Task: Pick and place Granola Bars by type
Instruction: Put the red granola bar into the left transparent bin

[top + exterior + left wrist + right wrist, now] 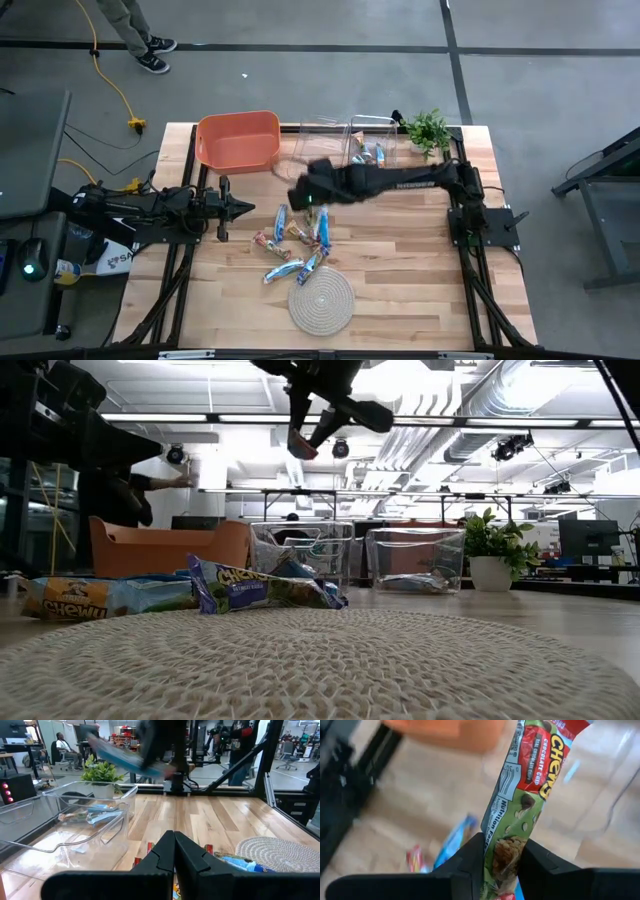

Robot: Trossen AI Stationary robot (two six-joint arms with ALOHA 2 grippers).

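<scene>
My right gripper (300,193) is high above the table's middle, near the bins, and is shut on a granola bar (530,785) in a green wrapper with a red label. Several other granola bars (300,245) in blue and red wrappers lie flat on the wood behind a round rope mat (321,300). More bars lie in a clear bin (372,150) at the back. My left gripper (235,208) waits shut at the table's left, pointing level toward the bars. My right gripper pinches the bar's two flat sides between its fingers near one end (502,852). The fingers lie across the bar, whose longer part sticks out beyond them. The gripper slants downward, and the bar is lifted well clear of the table (300,448).
An orange bin (238,140) stands at the back left, with two clear bins (325,140) to its right. A potted plant (428,128) is at the back right corner. Bare wood lies to the right of the mat. A person stands beyond the table (135,30).
</scene>
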